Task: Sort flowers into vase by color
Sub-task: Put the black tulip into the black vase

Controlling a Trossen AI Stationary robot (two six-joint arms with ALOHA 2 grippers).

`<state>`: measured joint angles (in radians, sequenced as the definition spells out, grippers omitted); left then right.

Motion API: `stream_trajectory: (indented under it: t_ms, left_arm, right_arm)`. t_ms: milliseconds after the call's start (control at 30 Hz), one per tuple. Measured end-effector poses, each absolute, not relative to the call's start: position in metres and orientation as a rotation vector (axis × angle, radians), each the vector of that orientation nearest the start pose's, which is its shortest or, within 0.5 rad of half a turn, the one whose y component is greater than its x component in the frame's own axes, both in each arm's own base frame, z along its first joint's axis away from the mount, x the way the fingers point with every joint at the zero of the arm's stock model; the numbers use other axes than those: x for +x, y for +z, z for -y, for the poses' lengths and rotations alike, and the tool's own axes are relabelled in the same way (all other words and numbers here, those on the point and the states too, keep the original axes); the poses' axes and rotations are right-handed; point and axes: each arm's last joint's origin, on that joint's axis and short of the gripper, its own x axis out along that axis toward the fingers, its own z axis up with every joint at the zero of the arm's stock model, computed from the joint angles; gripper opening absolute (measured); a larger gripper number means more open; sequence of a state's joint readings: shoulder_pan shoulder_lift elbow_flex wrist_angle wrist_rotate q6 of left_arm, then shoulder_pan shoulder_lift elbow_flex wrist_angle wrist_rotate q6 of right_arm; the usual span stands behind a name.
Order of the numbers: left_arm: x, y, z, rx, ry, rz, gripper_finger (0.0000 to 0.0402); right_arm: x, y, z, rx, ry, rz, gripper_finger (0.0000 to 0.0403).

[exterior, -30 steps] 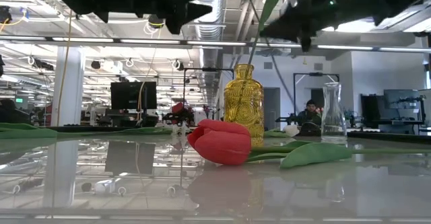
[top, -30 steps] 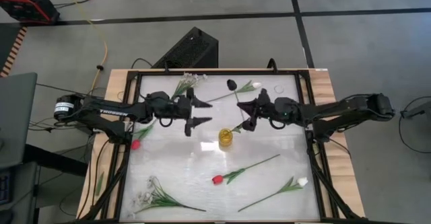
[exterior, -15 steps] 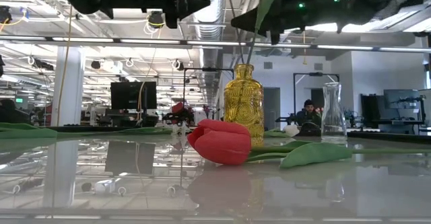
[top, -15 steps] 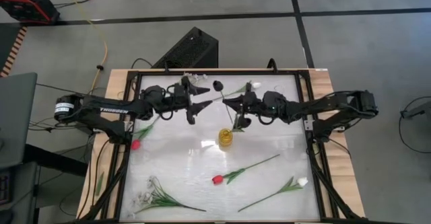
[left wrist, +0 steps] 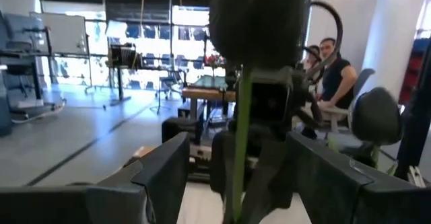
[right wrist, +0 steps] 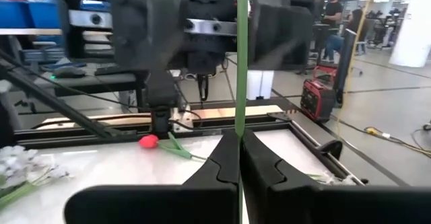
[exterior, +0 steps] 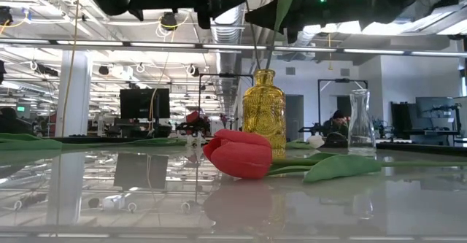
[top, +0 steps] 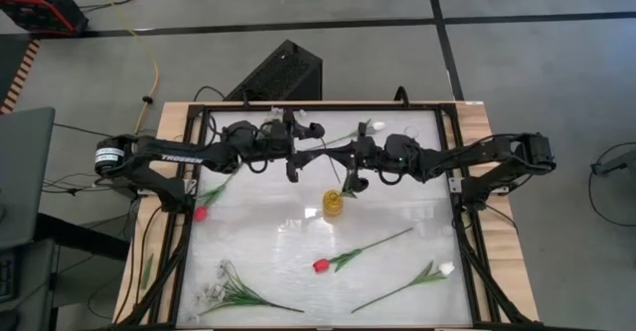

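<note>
Since a second ago, your left gripper [top: 294,156] has advanced until its spread jaws flank the dark tulip [left wrist: 259,22]. Bloom blurred, its stem's foot cut off in the left wrist view. Right gripper [right wrist: 238,158], jaws clamped on that stem, level above the bench [top: 397,261], behind the yellow vase [exterior: 264,113].

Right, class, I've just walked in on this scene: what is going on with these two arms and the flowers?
Above the yellow vase, the right tool is shut on the stem of a dark tulip, holding it upright. The left tool faces it, open, with its fingers on either side of that stem, not yet closed. Other flowers lie on the table: two red tulips, two white tulips and two white blossom sprays. A clear vase stands empty.
</note>
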<state>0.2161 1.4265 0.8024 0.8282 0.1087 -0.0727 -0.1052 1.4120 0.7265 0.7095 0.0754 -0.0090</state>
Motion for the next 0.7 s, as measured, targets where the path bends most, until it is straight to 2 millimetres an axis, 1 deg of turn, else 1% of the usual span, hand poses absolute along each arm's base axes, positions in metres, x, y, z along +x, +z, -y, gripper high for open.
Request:
stream_trajectory:
  t_ms: [233,300,367,433,500,567,633,667,700]
  left_arm:
    - [0.304,0.290,-0.063,-0.054,0.098,0.208,0.0232]
    - [0.304,0.290,-0.063,-0.057,0.097,0.211,0.0224]
    - [0.304,0.290,-0.063,-0.058,0.097,0.204,0.0206]
    - [0.304,0.289,-0.063,-0.059,0.082,0.199,0.0177]
    - [0.304,0.289,-0.062,-0.059,0.058,0.198,0.0141]
    - [0.304,0.289,-0.062,-0.057,0.036,0.196,0.0096]
    - [0.304,0.289,-0.061,-0.055,0.015,0.194,0.0042]
    - [0.304,0.289,-0.060,-0.055,0.004,0.194,0.0022]
    - [0.304,0.289,-0.060,-0.059,0.000,0.193,0.0013]
  right_arm:
    - [0.301,0.258,0.033,-0.009,-0.166,0.027,0.0026]
    - [0.301,0.258,0.031,-0.005,-0.137,0.027,0.0026]
    - [0.301,0.258,0.029,-0.003,-0.117,0.026,0.0026]
    - [0.301,0.258,0.027,-0.001,-0.109,0.026,0.0026]
    - [0.301,0.258,0.025,-0.001,-0.105,0.026,0.0026]
    - [0.302,0.258,0.024,-0.001,-0.101,0.025,0.0027]
    - [0.302,0.258,0.022,0.000,-0.096,0.024,0.0030]
    - [0.302,0.258,0.022,0.001,-0.095,0.022,0.0034]
    - [0.302,0.258,0.022,0.002,-0.095,0.020,0.0039]
